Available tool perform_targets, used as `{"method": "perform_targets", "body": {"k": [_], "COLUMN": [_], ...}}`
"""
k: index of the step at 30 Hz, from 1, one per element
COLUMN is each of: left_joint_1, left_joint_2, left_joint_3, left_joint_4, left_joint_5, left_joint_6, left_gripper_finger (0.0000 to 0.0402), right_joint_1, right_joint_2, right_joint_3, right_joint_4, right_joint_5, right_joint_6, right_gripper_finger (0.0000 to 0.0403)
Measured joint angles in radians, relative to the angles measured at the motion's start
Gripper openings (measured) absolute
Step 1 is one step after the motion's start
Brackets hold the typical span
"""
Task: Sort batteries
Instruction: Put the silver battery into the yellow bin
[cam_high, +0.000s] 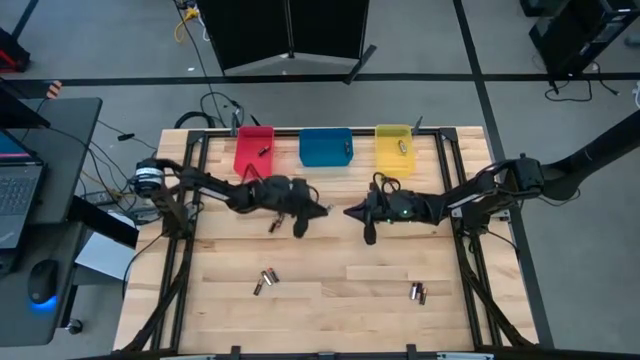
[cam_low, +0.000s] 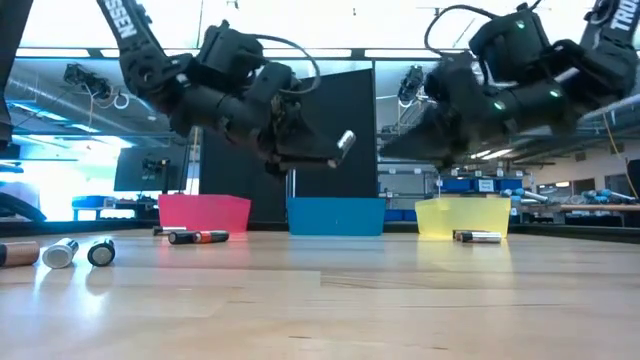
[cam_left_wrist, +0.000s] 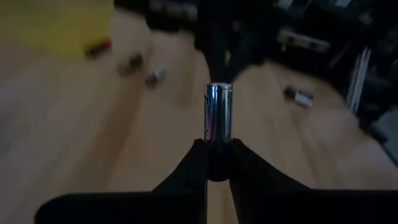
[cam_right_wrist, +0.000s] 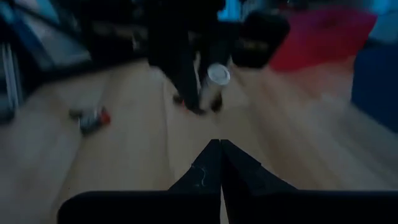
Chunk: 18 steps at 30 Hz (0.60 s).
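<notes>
The silver battery (cam_left_wrist: 218, 118) could slip and fall back to the wooden surface (cam_high: 330, 300), because the left gripper (cam_left_wrist: 217, 152) pinches only its lower end, leaving most of the cell sticking out past the fingertips. That gripper hangs above the surface, nearly closed on the cell. The right gripper (cam_right_wrist: 219, 155) faces it from close by, its fingers pressed together and holding nothing. Behind both grippers stand the red bin (cam_high: 253, 152), blue bin (cam_high: 326, 148) and yellow bin (cam_high: 394, 146). Loose batteries (cam_high: 265, 281) lie on the surface in front of them.
</notes>
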Motion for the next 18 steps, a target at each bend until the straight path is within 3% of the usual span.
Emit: {"method": "perform_targets", "body": {"k": [8,18], "left_joint_1": [0.179,0.233], "left_joint_2": [0.000,0.000], "left_joint_3": [-0.008,-0.008], "left_joint_4": [0.190,0.334], "left_joint_5": [0.161,0.270], "left_joint_6": [0.008,0.006], "left_gripper_finger": [0.0044,0.0044], "right_joint_1": [-0.085,-0.154], "right_joint_2": [0.000,0.000], "right_joint_3": [0.147,0.212], "right_joint_4": [0.004,-0.003], "right_joint_5": [0.000,-0.040], "right_joint_6": [0.032,0.085], "right_gripper_finger": [0.0028,0.0103]}}
